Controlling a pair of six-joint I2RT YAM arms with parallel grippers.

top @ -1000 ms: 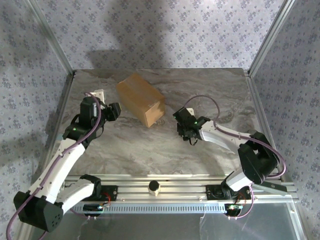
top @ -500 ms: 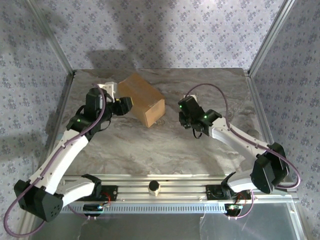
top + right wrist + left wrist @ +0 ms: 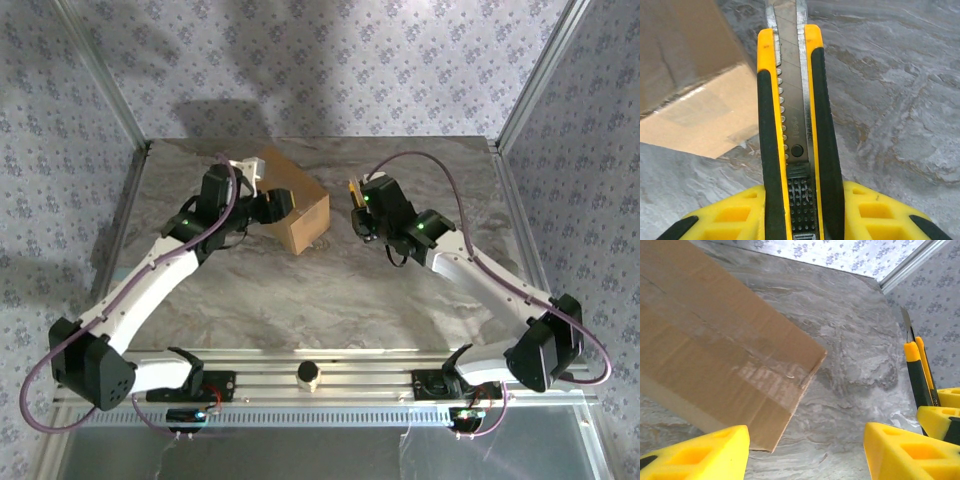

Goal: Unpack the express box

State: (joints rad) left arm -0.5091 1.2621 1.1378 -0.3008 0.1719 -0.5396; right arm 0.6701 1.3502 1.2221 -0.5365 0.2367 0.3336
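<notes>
- Two grippers, one express box [image 3: 292,205] and one utility knife [image 3: 353,192] are counted in the top ext. view. The box lies closed on the marble table [image 3: 300,290], in the far half, left of centre, turned at an angle.
- Top view: left gripper [image 3: 272,206] is at the box's left side. The right gripper [image 3: 362,222] is just right of the box, apart from it. Finger spread is hard to read here.
- Left wrist view: left gripper [image 3: 805,442] has its yellow fingers [image 3: 705,455] spread wide w/ nothing between them. The box [image 3: 715,350] shows a clear tape seam [image 3: 760,377], and its near corner is just beyond the fingertips. Can't tell if they touch.
- Same view catches the knife [image 3: 916,375] at the right edge, blade up.
- Right wrist view: right gripper [image 3: 801,200] pinches the knife [image 3: 790,125] by its handle between yellow pads [image 3: 725,217], blade extended away from the cam. A corner of the box [image 3: 685,70] is left of the blade, not touching.
- Cut off: the box is cropped in both wrist views, and the blade tip leaves the top of the right wrist view. In the top view the left arm hides the box's left face.
</notes>
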